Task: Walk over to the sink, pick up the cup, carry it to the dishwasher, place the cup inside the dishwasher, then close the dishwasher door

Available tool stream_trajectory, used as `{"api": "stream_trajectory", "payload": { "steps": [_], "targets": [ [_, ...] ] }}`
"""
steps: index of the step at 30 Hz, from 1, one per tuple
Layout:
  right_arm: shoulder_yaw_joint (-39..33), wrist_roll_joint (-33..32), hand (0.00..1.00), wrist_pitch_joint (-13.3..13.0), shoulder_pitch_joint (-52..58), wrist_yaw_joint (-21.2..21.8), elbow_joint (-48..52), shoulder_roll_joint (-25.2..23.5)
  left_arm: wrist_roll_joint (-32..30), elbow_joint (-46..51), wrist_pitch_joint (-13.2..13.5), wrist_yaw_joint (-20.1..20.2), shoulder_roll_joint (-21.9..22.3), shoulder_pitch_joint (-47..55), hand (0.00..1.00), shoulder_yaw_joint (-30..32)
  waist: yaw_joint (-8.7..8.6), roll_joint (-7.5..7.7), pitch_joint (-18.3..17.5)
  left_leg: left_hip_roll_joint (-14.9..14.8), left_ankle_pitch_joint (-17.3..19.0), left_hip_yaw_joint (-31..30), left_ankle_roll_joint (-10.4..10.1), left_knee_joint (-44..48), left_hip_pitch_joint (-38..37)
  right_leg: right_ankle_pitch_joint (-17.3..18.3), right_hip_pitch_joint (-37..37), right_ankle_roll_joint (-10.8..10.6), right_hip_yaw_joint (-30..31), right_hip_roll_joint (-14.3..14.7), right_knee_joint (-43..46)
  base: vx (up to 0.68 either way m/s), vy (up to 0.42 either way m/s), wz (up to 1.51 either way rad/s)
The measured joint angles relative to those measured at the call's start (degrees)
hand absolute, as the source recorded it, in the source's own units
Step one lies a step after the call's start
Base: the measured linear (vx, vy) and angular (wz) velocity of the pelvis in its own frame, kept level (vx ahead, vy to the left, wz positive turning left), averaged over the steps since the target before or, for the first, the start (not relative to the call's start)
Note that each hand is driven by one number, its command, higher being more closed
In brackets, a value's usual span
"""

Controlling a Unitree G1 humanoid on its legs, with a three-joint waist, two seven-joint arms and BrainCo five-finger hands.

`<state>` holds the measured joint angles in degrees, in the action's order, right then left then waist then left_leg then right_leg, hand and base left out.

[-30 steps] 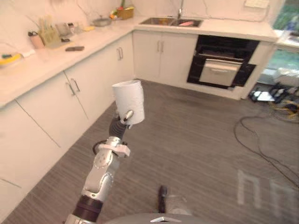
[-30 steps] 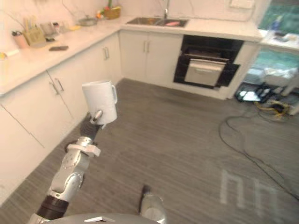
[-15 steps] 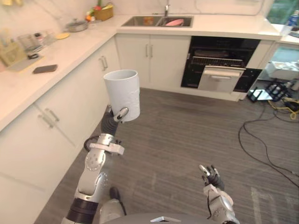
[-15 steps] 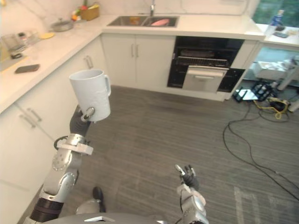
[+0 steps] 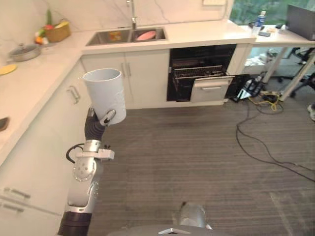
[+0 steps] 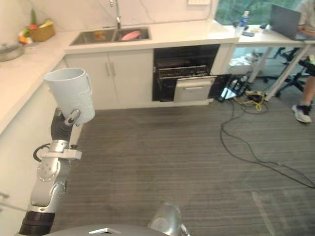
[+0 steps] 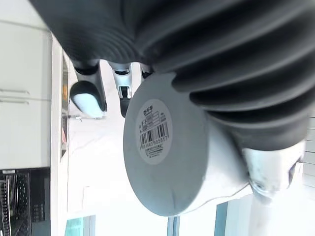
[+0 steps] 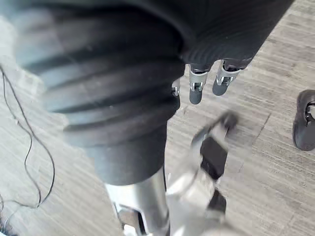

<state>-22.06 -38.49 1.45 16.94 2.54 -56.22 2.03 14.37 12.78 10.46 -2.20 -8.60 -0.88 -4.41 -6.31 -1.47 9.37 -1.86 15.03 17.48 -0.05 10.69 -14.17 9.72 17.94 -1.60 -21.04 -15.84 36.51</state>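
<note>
Got a white cup (image 5: 104,94) gripped in the left hand (image 5: 100,122), held upright with the mouth up. Sits well above the floor (image 5: 197,162), right in front of the cupboard doors under the left run of bench (image 5: 34,83). Wraps the fingers (image 7: 88,93) round one side and clamps the thumb on the other. Shows off the round base with its barcode sticker in the left wrist view. Has the handle poking out on the right side of the cup.

Right hand (image 8: 196,91) just dangling over the floor, fingers loose and gripping nothing.

Over on the far bench: sink (image 5: 123,35) sunk in close to the corner, tap (image 5: 132,9) behind it at the back edge, something pink (image 5: 146,35) lying in the right bowl. Dishwasher (image 5: 202,73) tucked under that same bench just right of the sink cupboards. Standing open, wire rack (image 5: 199,72) on show. Well apart from the cup.

Also spotted: a fruit basket (image 5: 55,32) in the back corner of the bench, plus a pan (image 5: 22,51) and a yellow plate (image 5: 6,70) along the left run. Past the right end of the bench, a desk with a bottle (image 5: 256,24) and a laptop (image 6: 285,22). Someone's leg and shoe (image 6: 301,112) off beside it.
</note>
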Motion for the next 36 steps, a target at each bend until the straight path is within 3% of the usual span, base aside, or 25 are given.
{"api": "stream_trajectory", "payload": {
  "steps": [2,3,6,9,12,13,14,15,16,17,18,19,21,23,25,27,30,31,32,33,34,35,36],
  "targets": [
    [-3.14,0.67,0.00,-0.60,2.15,0.88,-1.97,-1.57,0.04,0.03,-0.42,-0.07,-0.72,-0.96,1.00,-1.27,-0.30,2.52,-0.25,0.87,1.53,-1.37,-2.19,-2.04,-2.81,-8.78,-0.87,-2.10,0.68,3.84,-26.26,0.48,-0.128,0.42],
    [-4.22,0.72,0.00,-1.39,3.36,1.21,-3.80,-1.70,0.05,-0.52,-0.80,-0.16,-1.09,-0.79,1.00,-2.03,-0.29,3.92,-0.10,1.46,2.68,-2.74,-3.78,-3.18,-5.56,-13.84,-1.96,-0.78,2.02,4.38,-29.37,0.53,-0.139,0.36],
    [-6.46,0.71,0.00,-3.07,3.00,2.42,-5.25,-0.71,0.18,-1.85,-1.71,-0.88,-1.16,0.28,1.00,-4.51,-0.08,0.24,0.33,-1.95,2.99,-3.22,-3.68,-3.63,-7.37,-17.19,-2.16,0.01,-0.06,5.64,-25.18,0.55,-0.151,0.26],
    [-7.85,0.72,0.00,-3.76,2.97,3.07,-5.06,-1.53,0.38,-2.29,-1.51,-0.90,-0.83,0.69,1.00,-5.89,0.28,-0.10,0.37,-3.90,2.79,-3.24,-3.61,-1.40,-9.11,-14.49,-2.18,3.59,0.37,5.80,-17.35,0.36,-0.161,0.35],
    [-7.77,1.53,0.00,-3.14,1.18,3.42,-4.50,-1.48,0.20,-2.24,-1.13,-2.81,-0.04,1.61,1.00,-5.82,2.19,-0.44,0.18,-5.20,2.80,-2.18,-3.49,6.04,-8.65,-8.42,-1.20,3.00,1.13,5.27,-9.27,0.34,-0.131,-0.16],
    [-7.54,2.17,0.00,-2.16,0.85,3.22,-4.19,-1.51,0.29,-2.09,-1.12,-3.80,0.32,2.86,1.00,-5.83,2.21,-1.22,-0.85,-6.29,2.64,-1.62,-2.03,11.65,-6.41,-6.14,-0.62,2.80,1.21,5.19,-6.97,0.30,-0.095,-0.06],
    [-7.38,2.31,0.00,-2.02,0.53,3.23,-3.91,-1.32,0.68,-2.06,-1.15,-4.20,0.69,3.17,1.00,-6.24,2.38,-1.35,-1.20,-9.09,0.82,-1.37,0.33,21.88,-2.19,-4.29,-1.88,2.78,0.46,5.63,-6.98,0.34,-0.115,-0.01],
    [-7.47,2.34,0.00,-2.04,0.65,3.36,-3.51,-0.58,0.83,-1.88,-1.19,-4.64,1.25,3.35,1.00,-7.14,2.75,-3.56,-1.07,-12.05,-3.28,-1.22,0.12,30.03,1.66,-3.72,-3.67,2.56,-0.64,7.04,-8.40,0.21,-0.078,-0.01],
    [-7.48,2.40,0.00,-2.05,0.63,3.52,-3.14,0.20,0.83,-1.42,-1.46,-4.66,2.01,3.67,1.00,-7.27,3.05,-4.58,-1.00,-14.21,-7.63,-1.35,-0.03,35.04,4.17,-3.45,-5.11,2.67,-1.31,8.28,-9.64,0.34,-0.078,-0.16],
    [-7.30,2.64,0.00,-2.17,-0.07,3.87,-2.85,2.26,0.68,-0.16,-1.61,-4.76,2.26,5.17,1.00,-6.69,3.28,-5.07,-1.15,-17.33,-21.11,-2.43,-0.71,43.50,8.98,-2.12,-8.00,3.34,-1.46,9.99,-11.90,0.31,-0.035,-0.30],
    [-6.71,2.64,0.00,-2.54,-0.98,4.02,-1.33,4.06,0.64,-0.07,-1.80,-4.87,2.45,6.09,1.00,-6.23,3.68,-5.35,-0.37,-18.49,-28.41,-5.43,-4.36,51.47,14.38,-2.28,-11.22,3.52,-0.43,10.65,-14.36,0.47,-0.007,-0.39],
    [-6.08,2.16,0.00,-3.10,-1.66,4.25,0.29,5.81,0.73,-0.06,-2.33,-4.78,2.54,6.27,1.00,-5.91,4.04,-6.00,0.24,-18.79,-20.36,-5.05,-5.86,57.28,19.00,-2.14,-13.29,3.57,0.24,10.97,-15.93,0.38,0.033,-0.45],
    [-4.86,0.69,0.00,-2.93,-4.67,4.49,2.11,8.76,1.79,0.16,-2.47,-3.89,2.57,7.37,1.00,-4.00,5.29,-5.34,0.67,-18.50,-10.31,0.96,-2.16,56.75,24.23,-2.36,-17.34,3.82,2.51,10.60,-19.45,0.42,0.006,-0.69],
    [-0.71,0.39,0.00,-2.79,-7.71,4.48,5.72,9.59,1.83,1.68,-1.83,-3.25,3.04,9.69,1.00,-1.59,6.97,-3.36,1.42,-16.42,-5.96,4.45,-2.95,41.61,25.34,-1.62,-21.38,2.68,5.99,9.47,-20.37,0.38,0.024,-0.97],
    [2.60,-0.51,0.00,-3.02,-10.06,4.54,7.15,9.60,1.59,4.45,-0.33,-2.19,3.99,12.90,1.00,-1.46,7.87,-2.94,1.32,-13.47,-6.35,1.27,-4.43,23.81,25.01,-0.16,-23.45,1.79,8.08,8.79,-20.35,0.42,0.108,-0.77],
    [4.64,-3.10,0.00,-3.13,-10.61,4.34,7.82,9.35,1.01,5.04,2.31,0.79,4.80,13.91,1.00,-2.01,7.96,-2.97,1.31,-10.59,-10.74,-1.73,-6.23,3.70,23.90,2.50,-25.51,-1.08,9.26,7.59,-19.89,0.42,0.198,-0.32],
    [6.20,-3.97,0.00,-4.45,-8.96,4.30,6.90,9.05,0.87,3.02,4.33,3.65,5.47,13.32,1.00,-2.41,6.92,-4.00,0.67,-10.69,-11.48,0.14,-6.28,-0.86,21.42,6.94,-27.87,-4.46,9.68,6.95,-17.76,0.39,0.316,-0.12],
    [6.14,-3.88,0.00,-5.50,-8.36,4.05,5.72,7.77,0.48,1.04,5.19,4.46,5.04,12.49,1.00,-2.34,6.52,-2.38,0.33,-9.51,-16.33,0.42,-5.71,0.72,21.16,9.31,-28.79,-5.62,10.34,4.89,-16.67,0.41,0.387,-0.17],
    [6.26,-3.56,0.00,-5.79,-7.71,3.05,5.75,6.71,0.32,-0.42,5.36,4.76,4.80,11.96,1.00,-2.29,6.15,-0.10,-0.68,-7.12,-16.37,0.76,-5.24,3.58,21.69,10.38,-29.61,-5.95,10.67,2.01,-17.10,0.42,0.379,-0.18],
    [6.25,-2.90,0.00,-6.12,-7.61,2.54,5.82,6.35,0.03,-0.64,5.36,4.76,4.80,11.65,1.00,-2.46,5.91,0.88,-1.03,-5.94,-15.85,1.03,-4.33,4.94,21.94,10.63,-30.41,-5.69,10.63,0.80,-18.09,0.44,0.334,-0.16],
    [6.16,-1.26,0.00,-6.63,-7.48,1.79,6.43,5.91,-0.45,-0.58,5.64,4.93,4.77,10.88,1.00,-3.17,5.59,1.95,-2.25,-3.61,-14.59,1.47,-2.37,6.11,21.77,10.43,-31.87,-3.51,10.22,-1.32,-18.45,0.46,0.294,-0.06],
    [6.11,-0.57,0.00,-6.81,-7.34,1.56,7.50,5.63,-0.74,-0.65,5.78,4.94,4.77,9.68,1.00,-3.78,5.32,2.65,-2.36,-2.50,-13.59,1.72,-1.06,6.74,21.67,9.12,-30.39,-2.83,8.83,-3.07,-14.83,0.44,0.293,-0.07],
    [6.13,0.91,0.00,-6.90,-6.58,0.53,11.17,5.08,-1.09,-0.67,5.81,4.94,4.28,6.93,1.00,-5.24,5.45,3.61,-2.17,-0.49,-11.60,2.70,0.04,6.88,20.61,4.92,-24.64,-2.21,7.46,-7.52,-3.09,0.49,0.351,-0.02]
  ]
}}
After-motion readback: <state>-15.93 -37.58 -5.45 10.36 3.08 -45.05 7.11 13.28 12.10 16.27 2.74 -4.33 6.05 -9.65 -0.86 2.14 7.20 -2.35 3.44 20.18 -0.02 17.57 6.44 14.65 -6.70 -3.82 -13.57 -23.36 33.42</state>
